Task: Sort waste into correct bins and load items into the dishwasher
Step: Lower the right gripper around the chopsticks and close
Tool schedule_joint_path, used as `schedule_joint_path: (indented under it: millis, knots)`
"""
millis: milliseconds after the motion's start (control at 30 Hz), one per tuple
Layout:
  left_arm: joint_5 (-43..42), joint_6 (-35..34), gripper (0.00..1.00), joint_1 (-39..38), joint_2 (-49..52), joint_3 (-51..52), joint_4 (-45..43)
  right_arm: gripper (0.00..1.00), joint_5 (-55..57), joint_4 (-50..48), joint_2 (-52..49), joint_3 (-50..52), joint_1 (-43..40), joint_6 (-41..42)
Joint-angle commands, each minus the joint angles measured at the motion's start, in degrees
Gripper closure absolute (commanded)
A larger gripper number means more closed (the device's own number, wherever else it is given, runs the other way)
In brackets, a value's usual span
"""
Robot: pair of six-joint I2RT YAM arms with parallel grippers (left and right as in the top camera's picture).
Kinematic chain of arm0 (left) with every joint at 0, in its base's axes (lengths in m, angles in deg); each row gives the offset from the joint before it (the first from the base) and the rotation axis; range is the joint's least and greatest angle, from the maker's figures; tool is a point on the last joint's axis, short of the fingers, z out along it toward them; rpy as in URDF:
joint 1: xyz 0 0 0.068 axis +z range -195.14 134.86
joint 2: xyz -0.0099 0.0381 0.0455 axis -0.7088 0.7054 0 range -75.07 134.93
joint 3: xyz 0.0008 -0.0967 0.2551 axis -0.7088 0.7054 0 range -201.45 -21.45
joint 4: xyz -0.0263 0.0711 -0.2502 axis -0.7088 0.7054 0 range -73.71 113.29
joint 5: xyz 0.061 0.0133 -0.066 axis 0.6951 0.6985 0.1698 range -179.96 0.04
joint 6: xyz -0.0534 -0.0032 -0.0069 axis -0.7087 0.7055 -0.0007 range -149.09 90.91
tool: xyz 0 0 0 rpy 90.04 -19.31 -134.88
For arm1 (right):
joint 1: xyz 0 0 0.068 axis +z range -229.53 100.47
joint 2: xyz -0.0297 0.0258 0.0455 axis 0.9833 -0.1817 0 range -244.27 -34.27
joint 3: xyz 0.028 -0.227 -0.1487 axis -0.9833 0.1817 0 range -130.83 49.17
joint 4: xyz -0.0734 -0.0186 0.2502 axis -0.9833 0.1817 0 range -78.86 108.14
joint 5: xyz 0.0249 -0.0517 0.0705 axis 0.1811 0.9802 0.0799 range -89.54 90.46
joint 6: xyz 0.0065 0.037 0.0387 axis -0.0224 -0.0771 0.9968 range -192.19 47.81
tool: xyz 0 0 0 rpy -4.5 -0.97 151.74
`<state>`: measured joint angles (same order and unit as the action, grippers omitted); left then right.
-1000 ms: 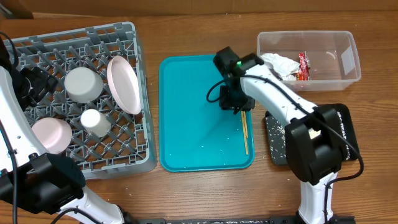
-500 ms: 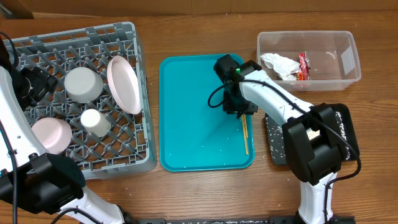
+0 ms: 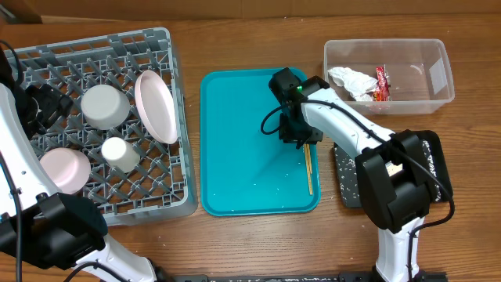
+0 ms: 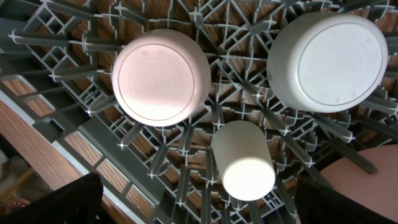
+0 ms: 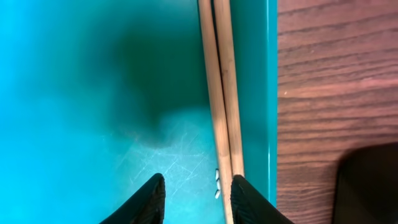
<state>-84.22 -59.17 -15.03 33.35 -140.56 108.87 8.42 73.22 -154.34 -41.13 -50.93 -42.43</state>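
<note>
Wooden table (image 3: 250,243) carries every item noted.

Right gripper (image 5: 199,200) sits low over the teal tray (image 3: 235,157), near its right rim. The jaws stand partly apart with tray and part of the chopsticks between them, and nothing is pinched. The chopsticks (image 5: 221,93) lie flat on the tray, side by side, and run out ahead of the fingertips. Their middle passes at the inner edge of one finger (image 5: 249,199); whether it touches cannot be told. Two pale crumbs (image 5: 217,184) lie just beside the chopsticks, between the fingers. The tray rim runs just outboard of the chopsticks.

To this gripper's right and farther from the base stands the tub (image 3: 438,90), holding the napkin (image 3: 352,81) and the red wrapper (image 3: 381,82). To its right and nearer the base lies the black tray (image 3: 344,176), speckled and partly under the arm.

Left gripper (image 4: 199,186) hangs above the rack (image 3: 47,55), fingers spread wide, holding nothing. Below it sit a pink bowl (image 4: 160,74) and a grey-white bowl (image 4: 329,59), both base up, with the cup (image 4: 244,168) between them. The plate (image 3: 156,106) stands on edge at the rack's right side.
</note>
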Motion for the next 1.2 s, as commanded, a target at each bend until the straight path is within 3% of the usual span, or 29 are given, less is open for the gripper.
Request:
schedule_joint_path:
  millis: [0, 933, 1167]
  knots:
    - [0.0, -0.8, 0.0, -0.1, -0.5, -0.9, 0.0, 0.63, 2.1, -0.5, 0.3, 0.3, 0.3, 0.0]
    - [0.0, -0.8, 0.0, -0.1, -0.5, -0.9, 0.0, 0.65, 2.0, -4.8, 0.3, 6.2, 0.3, -1.3]
    - [0.0, -0.8, 0.0, -0.1, -0.5, -0.9, 0.0, 0.75, 1.9, -3.7, 0.4, 5.2, 0.3, 0.2]
